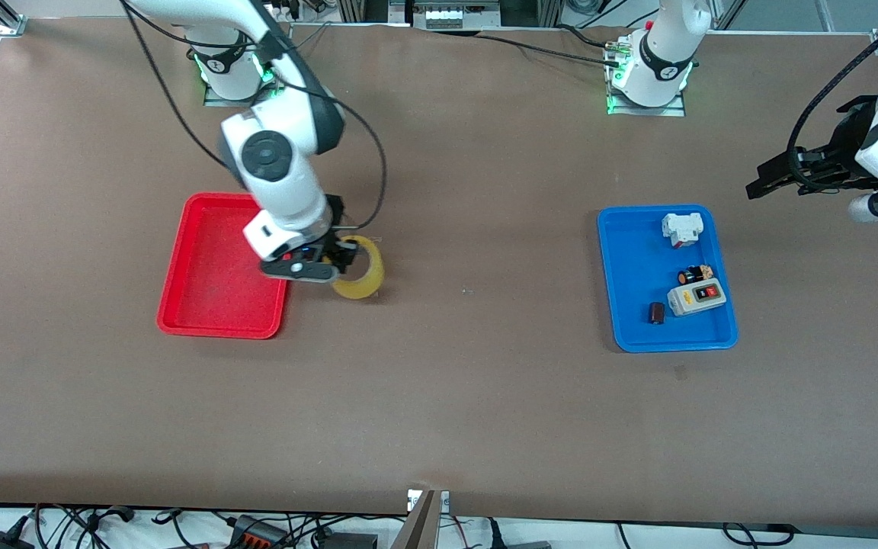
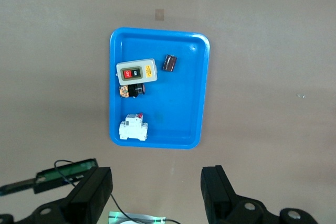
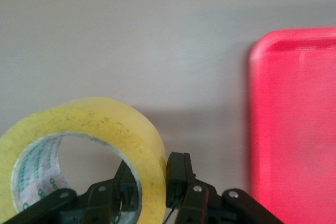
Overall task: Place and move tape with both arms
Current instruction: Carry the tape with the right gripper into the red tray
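The tape (image 1: 361, 268), a yellowish translucent roll with a wide hollow core, sits just beside the red tray (image 1: 210, 305), toward the table's middle. My right gripper (image 1: 338, 255) is shut on it. In the right wrist view one finger is inside the core and the other presses the outside of the tape (image 3: 79, 124) wall, with the right gripper (image 3: 152, 179) clamping the ring between them. My left gripper (image 1: 761, 180) hangs open in the air at the left arm's end of the table; the left wrist view shows its fingers (image 2: 94, 192) wide apart with nothing between them.
The blue tray (image 1: 629, 335) toward the left arm's end holds a grey switch box with a red button (image 1: 696, 297), a white breaker (image 1: 681, 227) and small dark parts. The blue tray (image 2: 199, 103) also sits in the middle of the left wrist view. The red tray holds nothing.
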